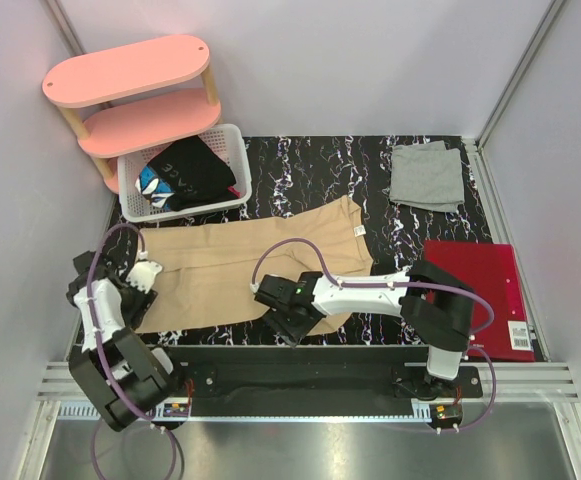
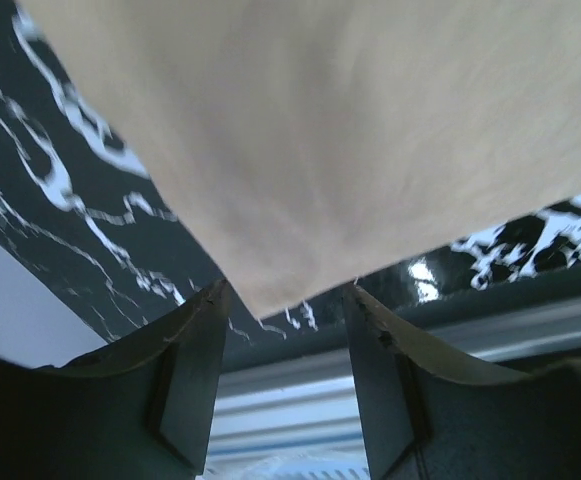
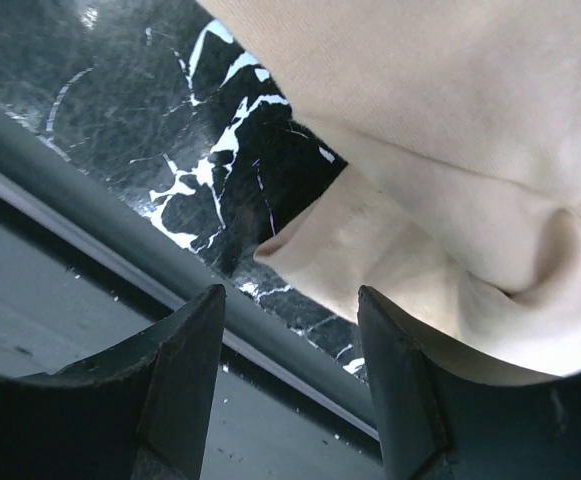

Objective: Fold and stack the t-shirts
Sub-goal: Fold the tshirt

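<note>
A large tan-beige t-shirt (image 1: 240, 265) lies spread on the black marble table (image 1: 310, 165). A light grey t-shirt (image 1: 427, 176) lies folded at the back right. My left gripper (image 1: 146, 274) is open at the tan shirt's left edge; in the left wrist view a corner of the shirt (image 2: 350, 140) points down between the open fingertips of the gripper (image 2: 285, 297). My right gripper (image 1: 292, 324) is open at the shirt's near edge; in the right wrist view a bunched fold of the shirt (image 3: 410, 250) lies just ahead of the gripper (image 3: 290, 295), touching the right finger (image 3: 395, 360).
A flat red folder (image 1: 475, 290) lies at the right near edge. A white basket (image 1: 228, 140) with dark clothes stands at the back left, beside a pink two-tier shelf (image 1: 130, 68). The table's near rail (image 3: 90, 225) runs just below both grippers.
</note>
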Robot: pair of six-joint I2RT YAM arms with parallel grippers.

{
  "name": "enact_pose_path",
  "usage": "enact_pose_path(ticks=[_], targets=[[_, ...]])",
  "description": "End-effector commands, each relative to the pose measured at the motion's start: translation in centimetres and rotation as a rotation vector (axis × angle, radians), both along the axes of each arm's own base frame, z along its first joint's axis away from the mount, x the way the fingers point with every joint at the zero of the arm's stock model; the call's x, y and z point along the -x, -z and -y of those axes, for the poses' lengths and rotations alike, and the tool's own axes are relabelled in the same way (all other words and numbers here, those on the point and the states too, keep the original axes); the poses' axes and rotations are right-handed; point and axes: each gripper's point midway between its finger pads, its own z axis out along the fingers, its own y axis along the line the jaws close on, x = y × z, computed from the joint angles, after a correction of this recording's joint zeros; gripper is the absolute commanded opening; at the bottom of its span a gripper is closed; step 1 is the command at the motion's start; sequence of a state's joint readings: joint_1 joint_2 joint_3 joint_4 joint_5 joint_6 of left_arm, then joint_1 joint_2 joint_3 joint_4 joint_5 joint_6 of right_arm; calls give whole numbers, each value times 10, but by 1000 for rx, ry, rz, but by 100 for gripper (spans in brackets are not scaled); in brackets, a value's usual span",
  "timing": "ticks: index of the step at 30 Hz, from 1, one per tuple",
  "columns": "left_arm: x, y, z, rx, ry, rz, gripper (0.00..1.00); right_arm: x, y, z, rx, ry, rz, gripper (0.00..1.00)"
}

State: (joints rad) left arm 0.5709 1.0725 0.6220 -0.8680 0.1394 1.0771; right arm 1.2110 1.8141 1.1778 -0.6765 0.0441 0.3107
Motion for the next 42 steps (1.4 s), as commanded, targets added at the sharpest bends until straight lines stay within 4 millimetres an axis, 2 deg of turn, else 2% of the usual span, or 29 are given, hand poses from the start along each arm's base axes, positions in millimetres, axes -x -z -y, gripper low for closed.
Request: enact_pose_path(ticks=[1,5,14,18,25,27,32,34,37,42], targets=[[8,2,-11,41,10,7,54,-5,4,-4,-6,-7,30,62],[20,20,-20,14,-25,-7,54,-6,3,-3,-5,-1,42,62],[34,34,-26,88,-88,-51,54,-11,4,2,12,11,71,60],[33,34,-32,100,-111,-47,53,-11,6,3,16,17,68,58],[21,8,-37,78,-105,26,54,-12,9,6,28,23,77,57],[20,8,-36,85,-97,31,54,-13,10,6,31,27,79,57],[18,15,-42,117,-132,13,53,-12,9,4,22,28,78,56],[20,25,-48,101,-143,-5,53,-13,8,5,23,31,82,56],[24,35,-45,127,-151,-37,52,-14,7,6,22,32,89,55],[22,36,-43,138,-156,-27,53,-15,7,7,23,38,92,54]])
